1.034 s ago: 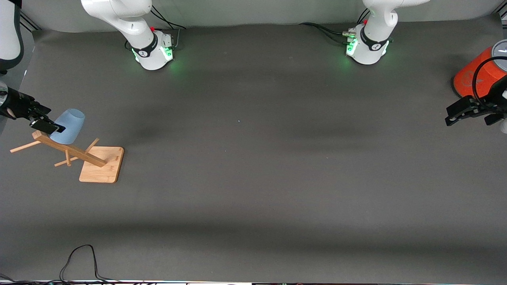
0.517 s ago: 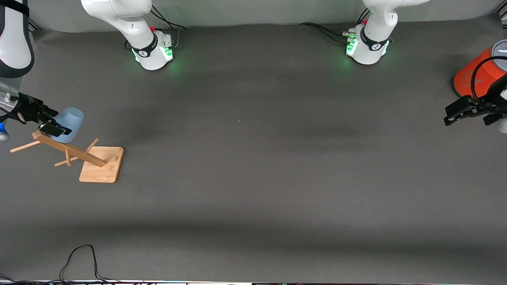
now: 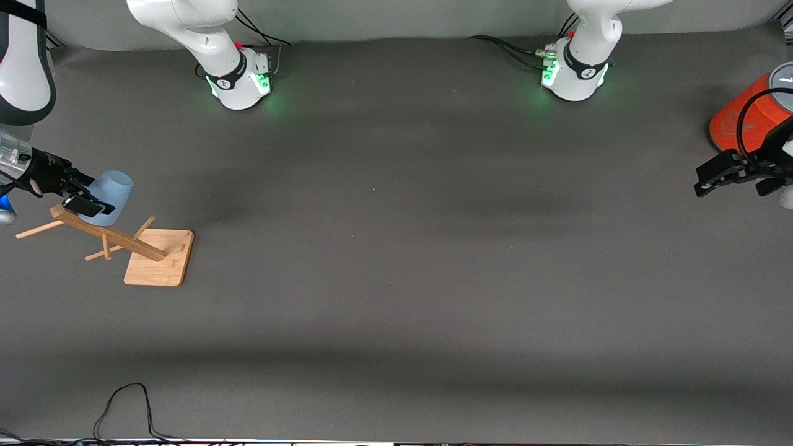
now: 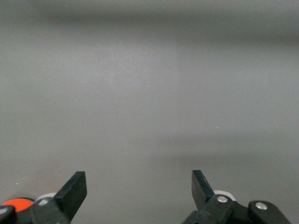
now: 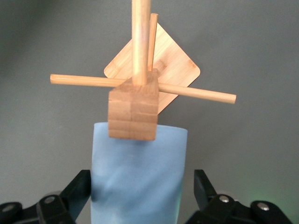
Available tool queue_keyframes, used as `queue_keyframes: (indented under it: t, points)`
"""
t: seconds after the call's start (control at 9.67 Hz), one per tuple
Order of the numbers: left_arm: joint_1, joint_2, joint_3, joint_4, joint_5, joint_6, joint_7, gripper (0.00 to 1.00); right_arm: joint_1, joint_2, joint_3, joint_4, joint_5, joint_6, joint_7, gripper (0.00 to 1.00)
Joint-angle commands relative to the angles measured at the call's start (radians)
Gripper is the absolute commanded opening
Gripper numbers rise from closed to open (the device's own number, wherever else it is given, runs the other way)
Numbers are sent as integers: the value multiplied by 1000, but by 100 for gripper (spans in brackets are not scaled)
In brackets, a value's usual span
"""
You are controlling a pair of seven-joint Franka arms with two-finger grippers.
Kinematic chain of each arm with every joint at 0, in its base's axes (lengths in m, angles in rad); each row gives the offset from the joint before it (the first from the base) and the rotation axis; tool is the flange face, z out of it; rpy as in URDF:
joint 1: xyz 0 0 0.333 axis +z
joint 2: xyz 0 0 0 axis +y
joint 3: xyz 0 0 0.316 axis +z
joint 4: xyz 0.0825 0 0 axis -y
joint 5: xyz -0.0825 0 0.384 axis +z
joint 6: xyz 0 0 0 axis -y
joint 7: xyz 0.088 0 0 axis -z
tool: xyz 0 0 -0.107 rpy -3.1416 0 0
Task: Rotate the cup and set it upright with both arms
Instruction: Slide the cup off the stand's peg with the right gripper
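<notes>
The light-blue cup point(image 3: 115, 188) hangs mouth-down over a peg of an upright wooden rack point(image 3: 111, 235) at the right arm's end of the table. In the right wrist view the cup point(image 5: 138, 172) sits just under the rack's block point(image 5: 133, 111). My right gripper point(image 3: 83, 197) is open with a finger on each side of the cup; the wrist view shows the right gripper point(image 5: 140, 181) with narrow gaps to the cup's walls. My left gripper point(image 3: 709, 179) waits open and empty above the table at the left arm's end; in its own wrist view the left gripper point(image 4: 139, 181) has only bare mat between its fingers.
The rack's square wooden base point(image 3: 159, 257) lies on the dark mat, nearer the front camera than the cup. A large orange cylinder with a grey lid point(image 3: 746, 118) stands by the left gripper. A black cable point(image 3: 124, 402) loops at the table's front edge.
My right gripper has slid farther along the cup, so its fingers now straddle the body. The cup has shifted slightly on the peg. The left arm has barely moved.
</notes>
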Motion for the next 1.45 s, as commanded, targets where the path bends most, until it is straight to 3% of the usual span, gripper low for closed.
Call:
queue_keyframes:
  t: [0.0,0.21,0.72,0.93,1.34]
  points:
    - [-2,-29,2,-25,0,-1,-4,100,3,-2,-2,-6,19,18,-43,66]
    - [-4,-29,0,-25,0,-2,-4,100,3,-2,-2,-5,28,17,-51,54]
    - [-4,-29,0,-25,0,-2,-4,100,11,-63,15,11,28,-84,-28,54]
    - [-4,-29,0,-25,0,-2,-4,100,52,-106,15,12,28,-132,39,54]
    - [-2,-29,0,-25,0,-2,-4,100,234,-184,15,12,25,-183,289,54]
